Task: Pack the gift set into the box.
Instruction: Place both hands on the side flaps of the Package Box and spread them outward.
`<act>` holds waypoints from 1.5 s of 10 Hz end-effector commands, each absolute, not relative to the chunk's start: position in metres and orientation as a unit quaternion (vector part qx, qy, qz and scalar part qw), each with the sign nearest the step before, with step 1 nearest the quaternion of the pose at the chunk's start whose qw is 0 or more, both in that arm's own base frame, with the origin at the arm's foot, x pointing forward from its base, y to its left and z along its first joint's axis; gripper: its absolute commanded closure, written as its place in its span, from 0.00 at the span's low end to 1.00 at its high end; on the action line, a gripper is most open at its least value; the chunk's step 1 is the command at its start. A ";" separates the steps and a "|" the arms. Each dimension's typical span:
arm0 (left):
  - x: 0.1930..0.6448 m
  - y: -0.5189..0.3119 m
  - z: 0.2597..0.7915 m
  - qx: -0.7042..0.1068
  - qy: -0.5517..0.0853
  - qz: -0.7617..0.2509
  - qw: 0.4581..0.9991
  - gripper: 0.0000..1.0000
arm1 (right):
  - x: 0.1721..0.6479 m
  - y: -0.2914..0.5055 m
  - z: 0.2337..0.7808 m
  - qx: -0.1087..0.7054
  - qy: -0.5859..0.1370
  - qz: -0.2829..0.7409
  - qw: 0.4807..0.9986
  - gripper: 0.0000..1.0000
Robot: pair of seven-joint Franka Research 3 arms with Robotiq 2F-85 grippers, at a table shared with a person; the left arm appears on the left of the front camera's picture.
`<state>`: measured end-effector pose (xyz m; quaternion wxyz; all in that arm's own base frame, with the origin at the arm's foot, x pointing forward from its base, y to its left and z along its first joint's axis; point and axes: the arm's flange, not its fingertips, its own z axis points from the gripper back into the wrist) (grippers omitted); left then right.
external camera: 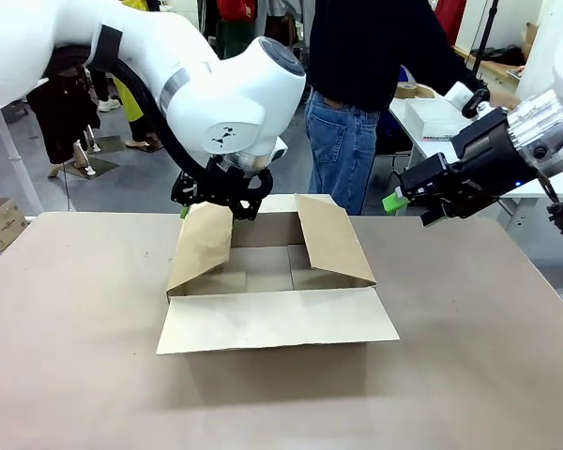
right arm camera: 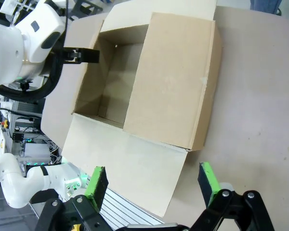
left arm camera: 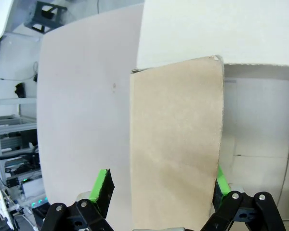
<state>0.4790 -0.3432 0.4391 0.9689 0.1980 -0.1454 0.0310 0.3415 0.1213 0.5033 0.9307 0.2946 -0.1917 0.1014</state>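
The box point(external camera: 274, 321), a large brown carton, stands in the middle of the table with its front and back flaps open, its left and right flaps leaning inward and nothing visible inside it. My left gripper point(external camera: 220, 202) is at the top of the box's left flap point(left arm camera: 176, 144). It is open, with the flap rising between its green pads point(left arm camera: 103, 186) close to the right one. My right gripper point(external camera: 408, 199) hovers open above the table beyond the box's right side. In the right wrist view the box point(right arm camera: 173, 82) lies past the fingers point(right arm camera: 207, 177), and that gripper point(right arm camera: 151, 180) holds nothing. The gift set is out of view.
A person point(external camera: 357, 94) in a dark top and jeans stands at the far side, just behind the box. The brown table point(external camera: 469, 356) has free room on both sides of the box. A small cardboard box point(external camera: 0, 221) sits on the floor at far left.
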 end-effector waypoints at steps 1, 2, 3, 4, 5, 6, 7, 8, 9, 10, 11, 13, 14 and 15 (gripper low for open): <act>0.466 -0.315 0.457 0.187 -0.174 0.040 0.966 0.00 | 0.339 0.123 0.504 0.295 -0.190 0.093 0.932 0.00; 0.459 -0.304 0.467 0.178 -0.190 0.049 0.964 0.00 | 0.339 0.123 0.504 0.295 -0.190 0.093 0.932 0.00; 0.452 -0.289 0.475 0.166 -0.198 0.052 0.965 0.00 | 0.339 0.123 0.504 0.295 -0.190 0.093 0.932 0.00; 0.447 -0.272 0.479 0.156 -0.199 0.058 0.966 0.00 | 0.339 0.123 0.504 0.295 -0.190 0.093 0.932 0.00; 0.443 -0.248 0.478 0.144 -0.192 0.063 0.969 0.00 | 0.339 0.123 0.504 0.295 -0.190 0.093 0.932 0.00; 0.441 -0.226 0.475 0.132 -0.186 0.079 0.970 0.00 | 0.339 0.123 0.504 0.295 -0.190 0.093 0.932 0.00; 0.437 -0.202 0.474 0.117 -0.186 0.100 0.970 0.00 | 0.339 0.123 0.504 0.295 -0.190 0.093 0.932 0.00; 0.434 -0.174 0.470 0.089 -0.169 0.104 0.976 0.00 | 0.339 0.123 0.504 0.295 -0.190 0.093 0.932 0.00; 0.432 -0.152 0.465 0.070 -0.161 0.121 0.977 0.00 | 0.339 0.123 0.504 0.295 -0.190 0.093 0.932 0.00; 0.432 -0.133 0.458 0.041 -0.150 0.130 0.979 0.00 | 0.339 0.123 0.504 0.295 -0.190 0.093 0.932 0.00; 0.435 -0.117 0.448 0.007 -0.125 0.120 0.985 0.00 | 0.339 0.123 0.504 0.295 -0.190 0.093 0.932 0.00; 0.447 -0.089 0.416 -0.091 -0.070 0.099 0.988 0.00 | 0.339 0.123 0.504 0.295 -0.190 0.093 0.932 0.00; 0.440 -0.112 0.441 0.013 -0.130 0.131 0.983 0.00 | 0.339 0.123 0.504 0.295 -0.190 0.093 0.932 0.00; 0.440 -0.112 0.441 0.013 -0.130 0.131 0.983 0.00 | 0.339 0.123 0.504 0.295 -0.190 0.093 0.932 0.00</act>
